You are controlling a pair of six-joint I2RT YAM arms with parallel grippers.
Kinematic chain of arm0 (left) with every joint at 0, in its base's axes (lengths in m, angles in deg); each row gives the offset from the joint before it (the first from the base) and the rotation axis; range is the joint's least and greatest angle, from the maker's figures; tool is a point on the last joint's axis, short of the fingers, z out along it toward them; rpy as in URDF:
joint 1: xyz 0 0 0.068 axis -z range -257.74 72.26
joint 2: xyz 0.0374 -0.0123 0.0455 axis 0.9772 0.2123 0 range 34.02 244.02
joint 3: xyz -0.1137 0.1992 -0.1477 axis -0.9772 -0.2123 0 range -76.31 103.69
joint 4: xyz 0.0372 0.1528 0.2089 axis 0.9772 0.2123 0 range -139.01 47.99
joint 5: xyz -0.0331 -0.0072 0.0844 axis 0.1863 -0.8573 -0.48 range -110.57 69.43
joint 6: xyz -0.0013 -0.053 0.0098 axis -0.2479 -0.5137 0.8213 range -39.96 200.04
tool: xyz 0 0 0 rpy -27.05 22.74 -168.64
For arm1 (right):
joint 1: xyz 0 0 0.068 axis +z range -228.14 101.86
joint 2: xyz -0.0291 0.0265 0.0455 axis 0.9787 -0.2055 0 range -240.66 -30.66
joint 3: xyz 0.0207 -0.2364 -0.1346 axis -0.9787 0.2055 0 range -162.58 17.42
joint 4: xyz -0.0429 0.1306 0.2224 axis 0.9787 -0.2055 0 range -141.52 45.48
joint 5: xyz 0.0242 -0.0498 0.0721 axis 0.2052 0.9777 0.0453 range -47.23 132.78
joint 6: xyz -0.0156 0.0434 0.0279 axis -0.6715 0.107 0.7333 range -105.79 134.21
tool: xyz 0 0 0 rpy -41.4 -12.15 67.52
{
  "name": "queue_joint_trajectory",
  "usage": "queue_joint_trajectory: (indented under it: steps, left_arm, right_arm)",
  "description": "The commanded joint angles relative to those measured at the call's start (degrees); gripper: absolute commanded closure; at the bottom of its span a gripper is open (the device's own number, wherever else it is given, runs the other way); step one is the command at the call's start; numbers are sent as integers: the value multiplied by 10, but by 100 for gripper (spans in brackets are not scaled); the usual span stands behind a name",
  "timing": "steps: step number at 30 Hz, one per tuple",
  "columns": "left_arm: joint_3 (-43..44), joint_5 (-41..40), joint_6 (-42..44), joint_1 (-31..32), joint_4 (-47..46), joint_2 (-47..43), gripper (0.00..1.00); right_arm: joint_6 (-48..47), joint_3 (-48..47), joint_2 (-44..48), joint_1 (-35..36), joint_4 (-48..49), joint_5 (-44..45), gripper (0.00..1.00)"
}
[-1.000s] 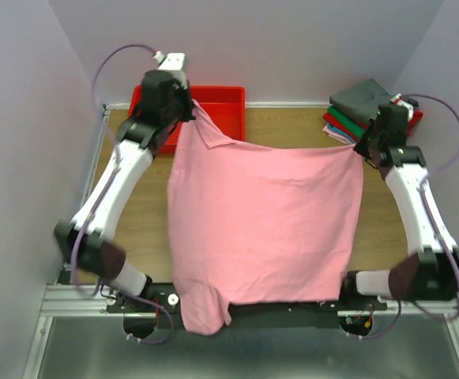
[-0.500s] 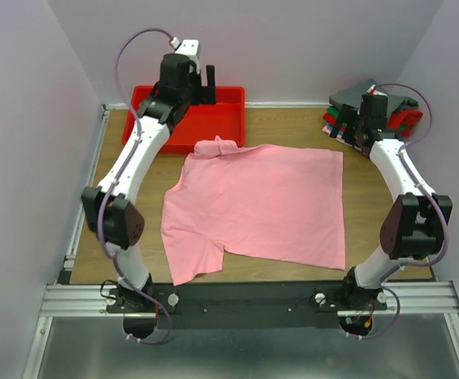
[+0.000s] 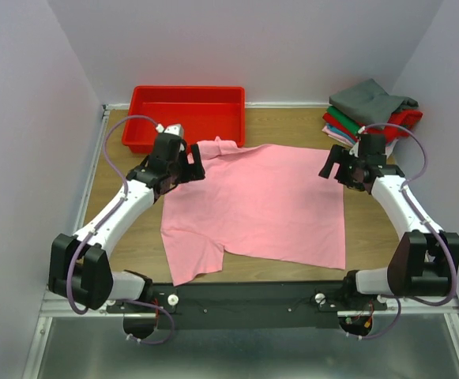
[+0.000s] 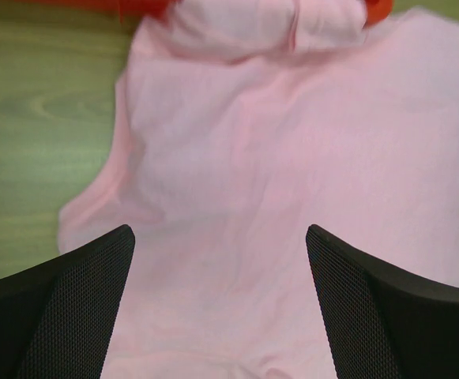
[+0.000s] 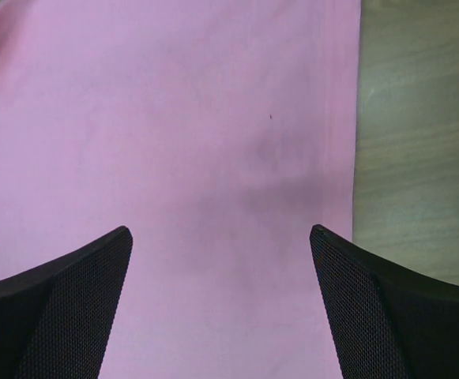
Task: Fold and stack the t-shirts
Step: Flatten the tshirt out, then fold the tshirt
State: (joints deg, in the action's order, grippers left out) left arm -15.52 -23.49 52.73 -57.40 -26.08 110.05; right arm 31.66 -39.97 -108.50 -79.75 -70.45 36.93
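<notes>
One pink t-shirt (image 3: 261,205) lies spread flat across the middle of the tabletop (image 3: 371,237). Its collar is bunched at the far left corner, right up against the near wall of the single red tray (image 3: 186,88). One sleeve pokes out at the near left corner.

A second lot of t-shirts sits folded in one stack at the far right corner. At least five colours can be counted in it: a grey t-shirt (image 3: 367,99) on top, then green (image 3: 341,118), red (image 3: 403,118), blue and a pale one (image 3: 333,134) at the bottom. This stack is just beyond the spread shirt.

Two grippers are in view, and neither holds anything. The left gripper (image 3: 193,164) is over the shirt's far left part, just near of the collar. In its wrist view the left gripper (image 4: 220,233) has its fingers wide apart, with pink cloth filling the gap. The right gripper (image 3: 330,167) is over the far right corner of the shirt. The right gripper (image 5: 220,231) also has its fingers spread, and the shirt's right edge runs past its right finger, with bare wood beyond. Neither gripper touches the cloth.
</notes>
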Motion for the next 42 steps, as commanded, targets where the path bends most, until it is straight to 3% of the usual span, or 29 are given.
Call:
queue_joint_trajectory:
  steps: [1, 21, 32, 42]
  left_arm:
    - [-51, 25, -60, 21, -25, -10, 4]
    - [-95, 71, -70, 24, -122, 159, 4]
    - [-26, 54, -37, 23, -105, 258, 3]
    - [95, 15, -10, 20, -56, 342, 2]
  right_arm:
    - [13, 31, 1, -2, -23, -27, 0]
    - [23, 17, -127, -2, -28, 6, 0]
    - [31, -33, -214, -2, -37, 46, 0]
    - [44, -105, -306, -2, -63, 109, 0]
